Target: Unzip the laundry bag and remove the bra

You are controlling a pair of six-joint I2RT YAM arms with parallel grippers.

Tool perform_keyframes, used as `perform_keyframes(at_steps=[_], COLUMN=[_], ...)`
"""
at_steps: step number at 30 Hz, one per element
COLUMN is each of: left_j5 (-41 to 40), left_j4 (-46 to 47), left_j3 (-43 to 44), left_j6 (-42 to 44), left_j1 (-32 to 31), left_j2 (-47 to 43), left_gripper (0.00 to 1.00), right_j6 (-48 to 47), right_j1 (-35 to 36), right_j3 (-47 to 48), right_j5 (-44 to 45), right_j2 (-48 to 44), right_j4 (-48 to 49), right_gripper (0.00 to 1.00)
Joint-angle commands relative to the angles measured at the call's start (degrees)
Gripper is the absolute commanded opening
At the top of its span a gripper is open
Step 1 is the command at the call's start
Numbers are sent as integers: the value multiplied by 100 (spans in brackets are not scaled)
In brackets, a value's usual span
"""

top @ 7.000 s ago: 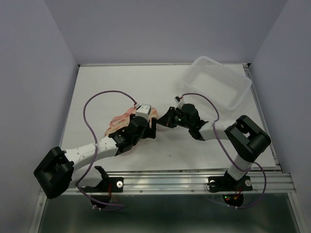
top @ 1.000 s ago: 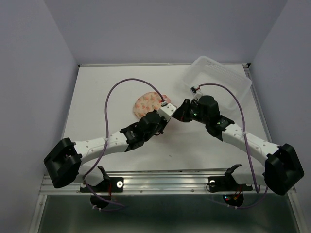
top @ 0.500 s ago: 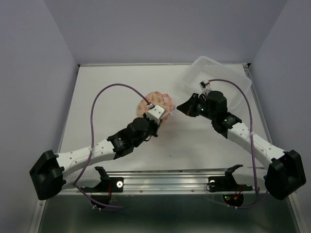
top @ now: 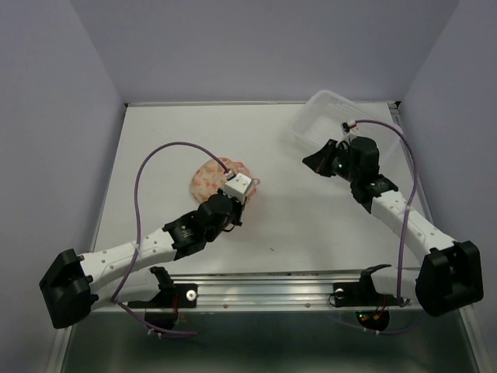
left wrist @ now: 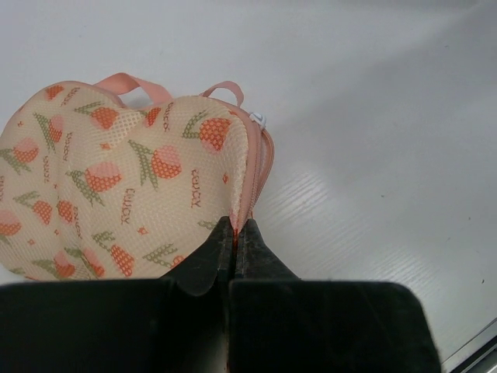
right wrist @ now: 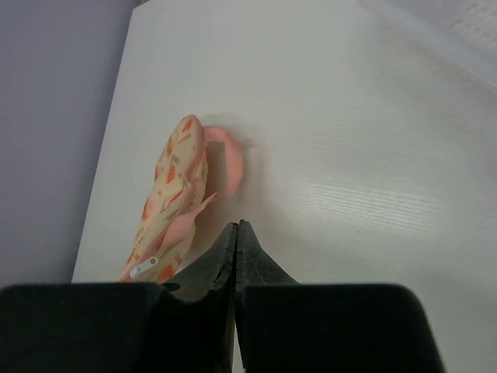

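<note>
The laundry bag (left wrist: 132,171) is held up over the counter (top: 311,225), left of centre. The left gripper (left wrist: 233,233) is pinching the bag's pink zipper rim (left wrist: 254,179), jaws closed on it. The right gripper (right wrist: 237,229) is hanging closed and empty near the clear tub (top: 353,124), well apart from the bag. The bra is not showing and is presumably inside. The mesh shell is looking light, soft and springy, likely sliding when pulled. Anchor at the rim or loop (left wrist: 128,81).

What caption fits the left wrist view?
Left pincer shut on the pink zipper rim of the printed laundry bag over a white table.
</note>
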Motion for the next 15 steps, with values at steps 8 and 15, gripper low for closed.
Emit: perform_keyframes(at_steps=[8, 15], left_j5=[652, 397], left_j4=[373, 241], left_j3=[-71, 96], left_j6=[84, 40], left_j1=[15, 15], left_j2=[80, 116], left_gripper=[0, 0], right_j6=[-1012, -1241], right_j1=[1257, 1363], right_j3=[356, -4], right_j5=[-1350, -1771], right_j2=[878, 888], right_j4=[255, 563], right_gripper=[36, 55])
